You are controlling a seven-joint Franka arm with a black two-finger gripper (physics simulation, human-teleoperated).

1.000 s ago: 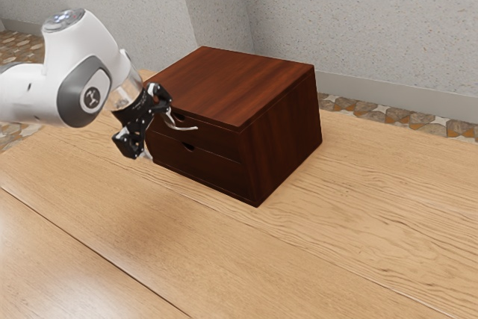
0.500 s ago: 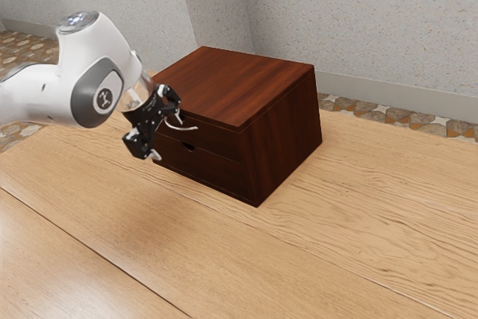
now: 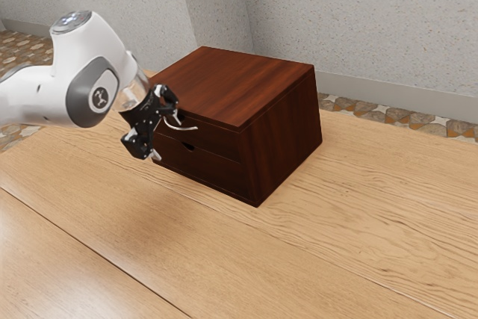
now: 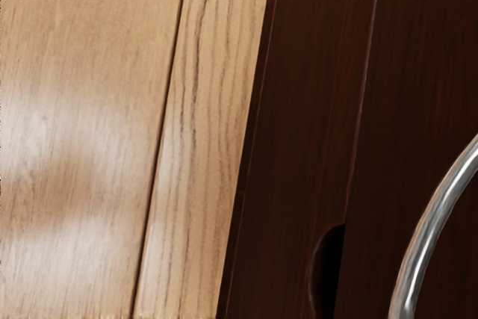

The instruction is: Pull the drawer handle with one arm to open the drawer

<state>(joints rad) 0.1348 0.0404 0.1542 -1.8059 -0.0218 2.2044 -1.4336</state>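
A dark wooden cabinet [image 3: 239, 87] with two drawers stands on the table. The top drawer [image 3: 215, 137] carries a thin curved metal handle [image 3: 184, 124], whose bar also curves past the wrist view's edge as the handle [image 4: 433, 237]. My black gripper [image 3: 166, 119] is at the end of the handle nearer the exterior view's left, right against the drawer front. The top drawer's front looks level with the lower drawer [image 3: 202, 163]. The lower drawer has a small dark finger notch [image 4: 328, 267].
The cabinet sits on a light wooden table [image 3: 299, 244], with broad bare planks in front of it and toward the exterior view's right. A speckled grey wall [image 3: 358, 13] rises behind. My white arm [image 3: 75, 80] reaches in from the exterior view's left.
My hand moved toward the drawer handle, then eased back a little to the exterior view's left. The cabinet and its drawers look the same.
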